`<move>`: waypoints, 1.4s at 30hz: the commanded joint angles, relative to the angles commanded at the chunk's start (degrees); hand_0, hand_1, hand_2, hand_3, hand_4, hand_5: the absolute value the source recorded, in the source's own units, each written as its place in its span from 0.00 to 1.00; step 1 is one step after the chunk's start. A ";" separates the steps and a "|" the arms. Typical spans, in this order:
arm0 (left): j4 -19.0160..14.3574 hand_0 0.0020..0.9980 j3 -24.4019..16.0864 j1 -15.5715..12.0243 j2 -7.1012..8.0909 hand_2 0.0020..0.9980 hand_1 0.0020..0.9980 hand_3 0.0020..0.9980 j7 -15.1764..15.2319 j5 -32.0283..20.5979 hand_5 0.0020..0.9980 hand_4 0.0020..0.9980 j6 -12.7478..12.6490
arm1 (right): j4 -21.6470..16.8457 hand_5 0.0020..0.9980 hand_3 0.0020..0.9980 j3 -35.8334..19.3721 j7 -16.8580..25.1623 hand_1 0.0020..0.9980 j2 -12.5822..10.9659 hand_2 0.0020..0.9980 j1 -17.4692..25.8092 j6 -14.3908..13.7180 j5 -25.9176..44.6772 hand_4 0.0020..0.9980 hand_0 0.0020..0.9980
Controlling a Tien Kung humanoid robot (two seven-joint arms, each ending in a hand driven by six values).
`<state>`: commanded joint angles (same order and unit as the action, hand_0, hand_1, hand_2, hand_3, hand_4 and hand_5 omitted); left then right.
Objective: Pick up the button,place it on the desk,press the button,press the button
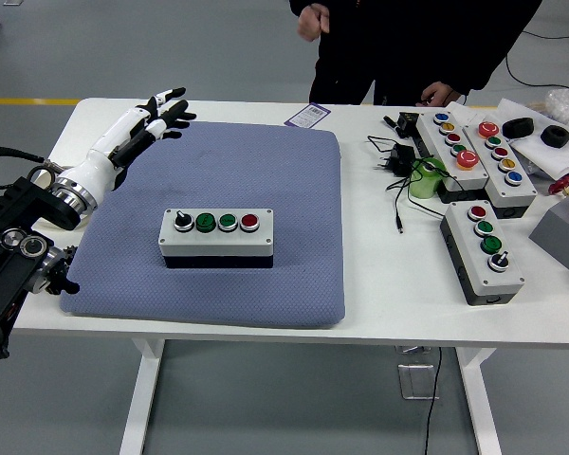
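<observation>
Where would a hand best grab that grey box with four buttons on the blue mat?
Probably across the button box's long front and back walls, coming from above: it lies flat on the blue mat, both walls clear. Keep fingers off the buttons on top.

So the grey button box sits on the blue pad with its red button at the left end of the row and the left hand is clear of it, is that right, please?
Not quite. In the head view the button box on the blue pad has its red button at the right end; the left end holds a black knob. The left hand is indeed clear of it.
</observation>
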<state>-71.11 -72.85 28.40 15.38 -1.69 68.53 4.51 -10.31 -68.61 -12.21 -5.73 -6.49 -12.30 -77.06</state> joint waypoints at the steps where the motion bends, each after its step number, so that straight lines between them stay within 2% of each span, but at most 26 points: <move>1: 0.32 0.91 -0.57 -0.22 -0.07 1.00 0.94 1.00 -0.08 -2.23 1.00 0.94 -0.05 | 0.00 0.13 0.58 0.00 0.00 0.69 -0.01 0.71 0.01 0.01 0.00 0.18 0.75; 4: 1.26 0.91 -3.20 -1.29 -1.12 1.00 0.94 1.00 -0.12 -9.31 1.00 0.93 -0.19 | 0.00 0.13 0.58 -0.01 -0.01 0.69 -0.04 0.71 0.02 0.05 -0.07 0.18 0.75; 8: 2.72 0.91 -7.98 -3.19 -3.66 1.00 0.94 1.00 -0.43 -18.99 1.00 0.93 -0.44 | 0.00 0.13 0.58 0.10 -0.01 0.69 0.02 0.71 0.04 0.00 0.15 0.18 0.75; 10: 3.25 0.91 -10.05 -3.95 -4.73 1.00 0.94 1.00 -0.46 -21.28 1.00 0.95 -0.19 | 0.00 0.13 0.58 0.04 -0.04 0.69 0.02 0.71 0.05 0.02 -0.03 0.18 0.75; 14: 4.28 0.91 -14.89 -5.60 -6.77 1.00 0.94 1.00 -0.02 -17.58 1.00 0.95 0.32 | 0.00 0.13 0.58 -0.04 -0.02 0.69 0.07 0.71 0.08 -0.01 -0.15 0.18 0.75; 18: 4.74 0.90 -17.75 -7.09 -7.65 1.00 0.93 1.00 -0.16 -16.89 1.00 0.94 0.65 | 0.00 0.13 0.58 -0.13 0.00 0.69 0.09 0.71 0.05 -0.02 -0.26 0.18 0.75; 29: 4.53 0.90 -20.13 -9.48 -7.70 1.00 0.93 1.00 -0.17 -15.96 1.00 0.93 1.17 | 0.00 0.13 0.58 -0.26 -0.04 0.69 0.21 0.71 0.07 0.02 -0.43 0.18 0.74; 42: 4.51 0.89 -19.57 -9.69 -7.66 1.00 0.92 1.00 -0.23 -15.93 1.00 0.92 1.22 | 0.00 0.13 0.58 -0.21 0.07 0.69 0.22 0.71 0.21 -0.01 -0.07 0.18 0.74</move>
<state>-66.61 -92.43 18.70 7.72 -1.92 52.60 5.73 -10.31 -68.82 -12.13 -5.51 -6.28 -12.31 -77.13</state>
